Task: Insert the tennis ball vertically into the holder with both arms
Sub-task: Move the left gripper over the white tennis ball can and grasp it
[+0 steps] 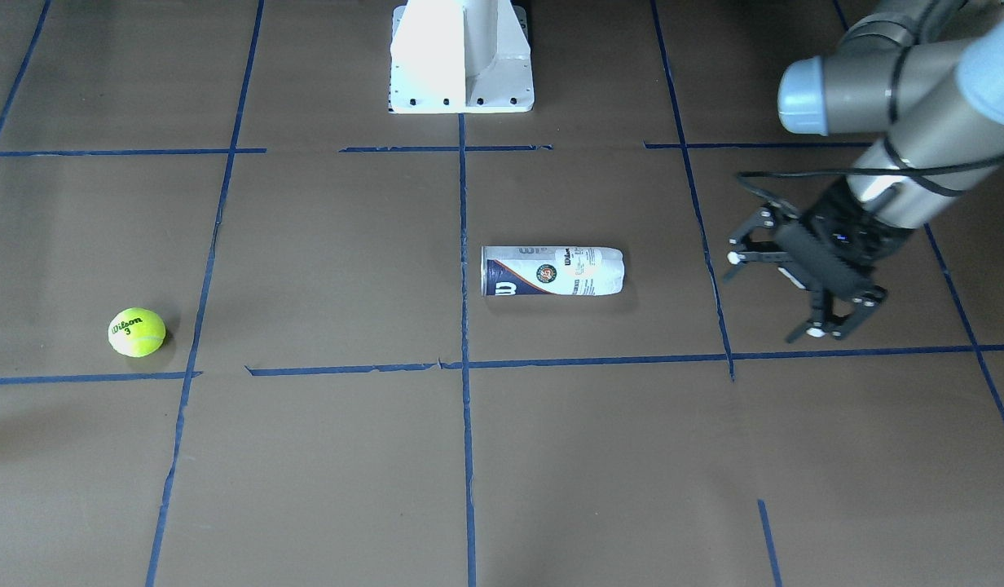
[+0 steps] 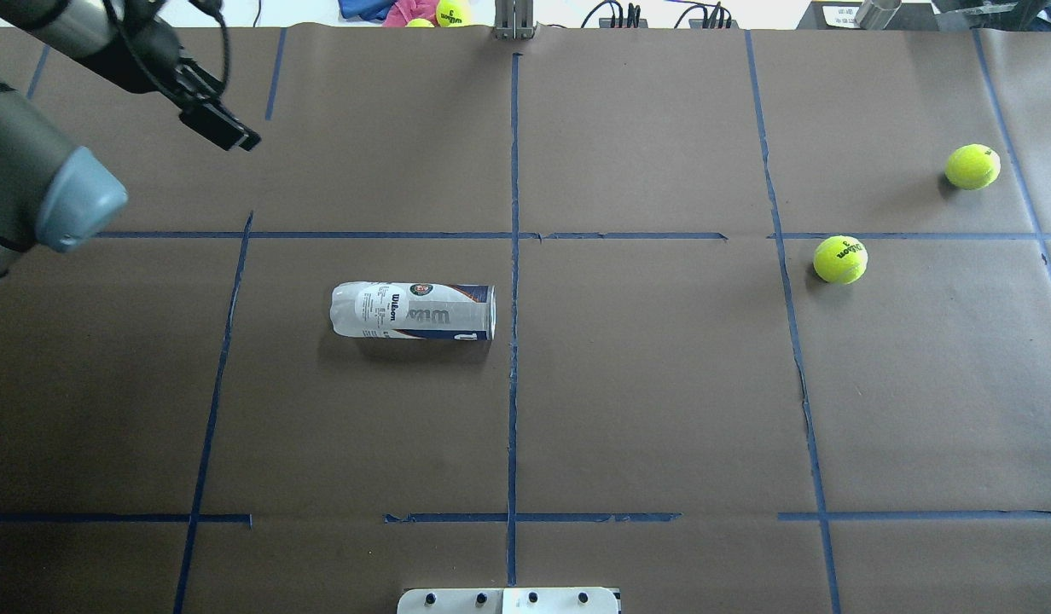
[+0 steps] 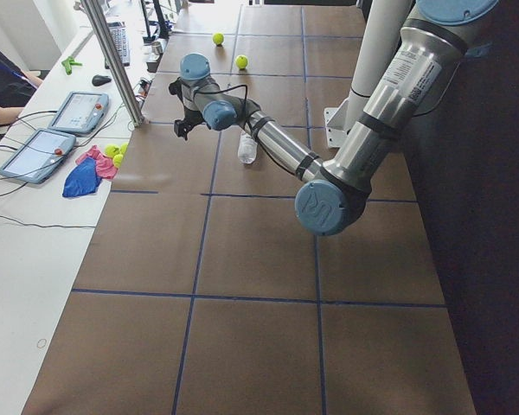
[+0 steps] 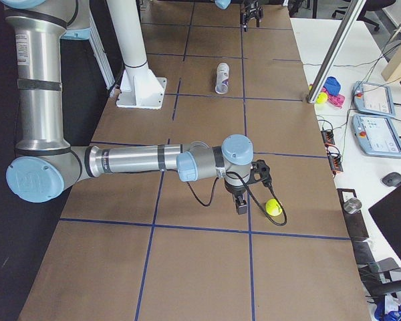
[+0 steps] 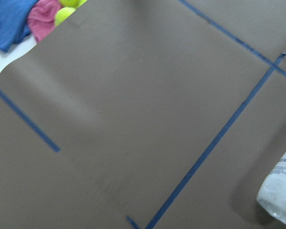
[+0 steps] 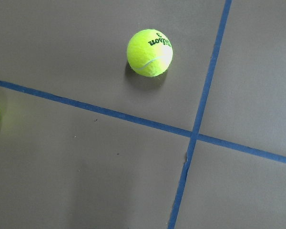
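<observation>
Fuzz, bright yellow-green, with black "Wilson 3" print: the tennis ball [image 2: 840,259] sits on the table [image 2: 645,384] in its right half, towards the far edge. It is just beside a line of blue tape [image 2: 514,153] and well apart from the holder [image 2: 413,310]. The holder lies flat on its side near the table's middle, just left of the centre tape line. It's a clear plastic cylinder with a white and navy label, flat rimmed end towards that line, rounded end pointing at the left edge. Matte brown paper covers the whole tabletop, split into squares by the tape.

Over to the left gripper [image 1: 775,295]: black linked fingers, white-tipped, spread wide, nothing between them. It hangs over the table near the holder's rounded end, clear of it. The right gripper [image 4: 241,204] shows only from the side, close to a ball; its fingers stand wide apart, nothing between them.

Around them, a second ball [image 2: 972,166] lies nearer the right edge, apart from the first. The white pedestal base [image 1: 461,57] stands at the near edge. Past the far edge lie blue and pink cloths [image 3: 80,177] with more balls [image 3: 114,152].
</observation>
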{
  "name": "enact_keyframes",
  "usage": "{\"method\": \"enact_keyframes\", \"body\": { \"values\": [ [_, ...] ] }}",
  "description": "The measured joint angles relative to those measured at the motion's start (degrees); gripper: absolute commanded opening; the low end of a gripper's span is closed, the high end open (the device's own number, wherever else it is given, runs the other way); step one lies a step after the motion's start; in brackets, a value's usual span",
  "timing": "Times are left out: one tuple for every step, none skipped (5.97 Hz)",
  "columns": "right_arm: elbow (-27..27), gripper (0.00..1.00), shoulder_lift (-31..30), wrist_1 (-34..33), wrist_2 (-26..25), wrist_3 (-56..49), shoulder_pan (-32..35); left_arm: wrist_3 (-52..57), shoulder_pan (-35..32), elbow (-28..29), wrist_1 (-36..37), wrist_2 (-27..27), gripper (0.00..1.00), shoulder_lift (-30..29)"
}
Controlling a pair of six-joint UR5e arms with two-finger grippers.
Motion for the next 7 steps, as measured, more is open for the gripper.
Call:
{"method": "enact_keyframes", "body": {
  "values": [
    [0.12,1.0,0.0,-0.01,0.0,0.0,0.0,-0.3,6.02,-1.14,0.74,6.19,1.0,-2.0],
    [0.17,1.0,0.0,-0.02,0.0,0.0,0.0,-0.33,11.19,-1.63,3.52,10.61,1.0,-4.33],
    [0.18,1.0,0.0,-0.02,0.0,0.0,0.0,0.38,15.54,-1.67,8.08,13.78,1.0,-7.68],
    [0.13,1.0,0.0,-0.02,0.0,0.0,0.0,3.01,19.51,-1.31,13.79,16.8,1.0,-11.62],
    [0.05,1.0,0.0,-0.02,0.0,0.0,0.0,7.05,22.18,-0.81,20.21,19.79,1.0,-15.24],
    [-0.13,1.0,0.0,-0.02,-0.02,-0.02,0.0,11.6,24.07,0.39,26.95,22.56,1.0,-18.74],
    [-0.27,1.0,-0.03,-0.02,-0.04,-0.04,0.0,15.5,25.13,3.1,31.96,25.54,1.0,-21.88]
  ]
}}
